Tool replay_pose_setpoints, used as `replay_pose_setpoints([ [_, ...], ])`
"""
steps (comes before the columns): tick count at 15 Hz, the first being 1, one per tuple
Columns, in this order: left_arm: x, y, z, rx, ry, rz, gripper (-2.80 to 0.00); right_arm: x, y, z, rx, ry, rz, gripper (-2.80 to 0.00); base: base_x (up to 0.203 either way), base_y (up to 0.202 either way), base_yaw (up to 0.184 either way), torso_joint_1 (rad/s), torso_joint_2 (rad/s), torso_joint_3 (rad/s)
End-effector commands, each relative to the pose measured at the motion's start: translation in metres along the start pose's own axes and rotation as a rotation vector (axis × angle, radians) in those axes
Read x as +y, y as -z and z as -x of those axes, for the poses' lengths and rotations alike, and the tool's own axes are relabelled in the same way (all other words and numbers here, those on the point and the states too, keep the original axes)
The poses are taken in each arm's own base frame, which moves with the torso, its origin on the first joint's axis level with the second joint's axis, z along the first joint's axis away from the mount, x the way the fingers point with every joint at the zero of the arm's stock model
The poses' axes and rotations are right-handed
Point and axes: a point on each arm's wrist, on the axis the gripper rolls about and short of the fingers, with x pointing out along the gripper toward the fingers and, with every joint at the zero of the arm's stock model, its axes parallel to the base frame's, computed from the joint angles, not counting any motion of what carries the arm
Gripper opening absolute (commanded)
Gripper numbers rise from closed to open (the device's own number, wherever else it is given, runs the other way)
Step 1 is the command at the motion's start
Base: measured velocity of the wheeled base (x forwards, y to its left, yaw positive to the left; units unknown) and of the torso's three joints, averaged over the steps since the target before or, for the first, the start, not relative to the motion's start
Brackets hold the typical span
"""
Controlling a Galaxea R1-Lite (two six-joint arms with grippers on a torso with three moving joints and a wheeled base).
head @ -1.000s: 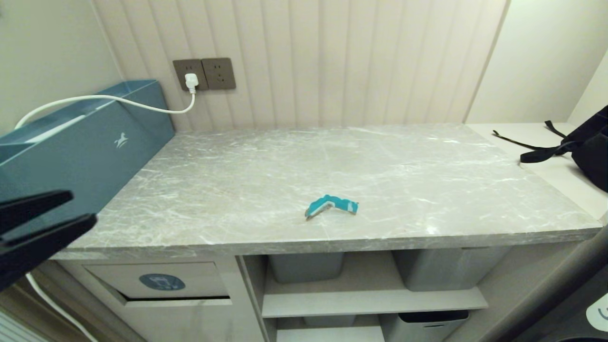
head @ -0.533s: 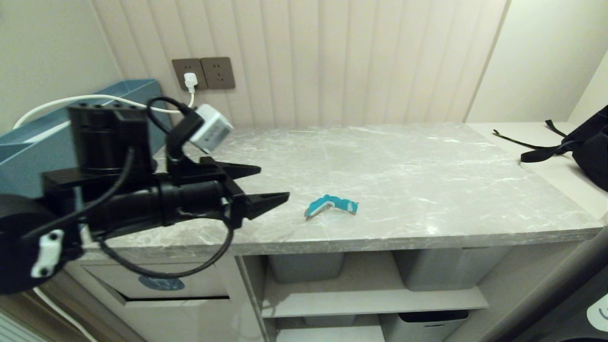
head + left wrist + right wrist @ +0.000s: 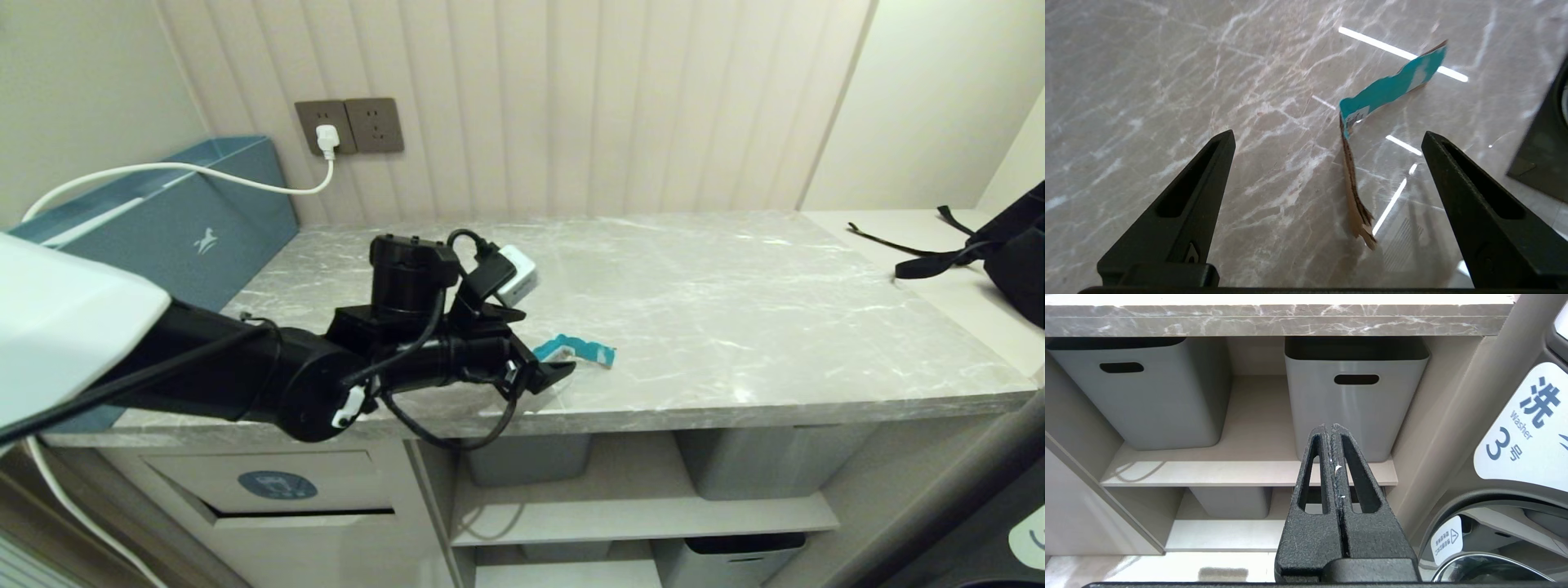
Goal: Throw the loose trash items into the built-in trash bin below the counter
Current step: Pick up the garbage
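Approaching from the left, the left gripper is wide open and empty; the scrap lies just right of it, lengthwise between its jaws, on the table.

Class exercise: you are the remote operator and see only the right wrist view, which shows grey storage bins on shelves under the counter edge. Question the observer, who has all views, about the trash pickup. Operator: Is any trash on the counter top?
Observer: Yes, one teal wrapper scrap lies on the counter, near its front edge.
Operator: Where is the left gripper?
Observer: The left gripper is over the counter, jaws open, with the scrap lying between the two fingers in its wrist view.
Operator: Is it gripping the scrap?
Observer: No, both fingers stand clear of it.
Operator: Where is the trash bin?
Observer: The trash bin flap, with a blue icon, sits under the counter's left end.
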Motion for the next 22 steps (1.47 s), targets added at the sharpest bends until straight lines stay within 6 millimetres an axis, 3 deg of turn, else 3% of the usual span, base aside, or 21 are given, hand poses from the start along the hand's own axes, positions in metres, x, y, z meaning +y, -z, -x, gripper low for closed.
replay_pose_setpoints([
  [1,-0.003,0.009,-0.015,0.031,0.0,0.001,0.0,0.0,0.0,0.0,0.0,-0.001,0.0,-2.8,0.0,0.0,0.0,0.0,0.0,0.0],
  [5,-0.003,0.008,-0.021,0.039,-0.027,-0.004,0.0,0.0,0.0,0.0,-0.001,-0.001,0.0,-2.8,0.0,0.0,0.0,0.0,0.0,0.0],
  [6,-0.003,0.005,-0.021,0.03,-0.029,-0.004,-2.8,0.0,0.0,0.0,-0.002,-0.001,0.0,-2.8,0.0,0.0,0.0,0.0,0.0,0.0],
  [18,-0.003,0.001,-0.017,0.021,-0.037,0.002,-2.8,0.0,0.0,0.0,-0.002,-0.001,0.0,-2.8,0.0,0.0,0.0,0.0,0.0,0.0],
  [20,0.001,-0.01,-0.003,0.023,-0.096,0.068,-2.8,0.0,0.0,0.0,-0.001,-0.001,0.0,-2.8,0.0,0.0,0.0,0.0,0.0,0.0],
  [22,0.009,-0.027,0.023,0.032,-0.202,0.187,-2.8,0.0,0.0,0.0,0.0,-0.001,0.0,-2.8,0.0,0.0,0.0,0.0,0.0,0.0],
])
